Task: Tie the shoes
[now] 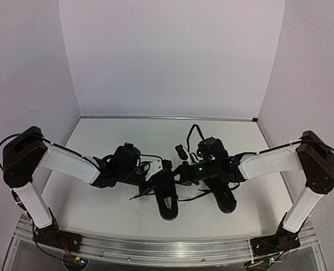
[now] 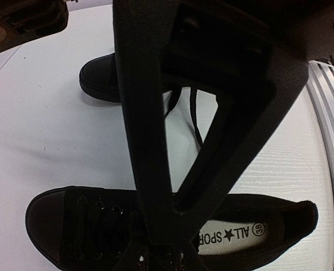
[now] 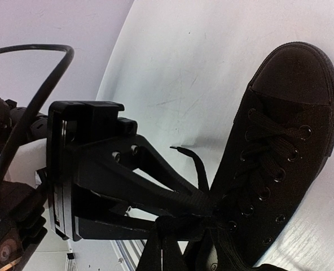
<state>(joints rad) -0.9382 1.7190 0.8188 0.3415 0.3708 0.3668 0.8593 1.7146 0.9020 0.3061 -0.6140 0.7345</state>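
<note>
**Top view.** The white desk carries the pair near its 6 o'clock edge, heels toward 6 and toes toward 11 or 12. The left shoe shows a white patch in its opening. The right shoe lies apart at its 3 o'clock. The left hand reaches in from 9 o'clock to the left shoe's front. The right hand comes from 3 o'clock across the right shoe. Both are too small here to tell how their fingers stand.

**Left wrist.** The matte black left shoe lies across 6 o'clock, with its smooth rounded toe cap at 9 and its heel at 3. Its opening holds a white insole label with dark print. The left hand's fingers converge on the lacing. Black on black, I cannot tell whether they are closed or pinching anything. Thin loose laces trail over the faintly grained desk. The right shoe's toe sits at 11 o'clock. A ribbed metal rail runs along 3 o'clock.

**Right wrist.** A shoe fills 3 o'clock, toe at 1; I cannot tell which of the pair it is. Flat laces cross between two rows of ringed eyelets. The right hand's fingers are together, tips at the lacing. A lace end curves in from 11 o'clock to the tips; whether it is pinched I cannot tell.
</note>
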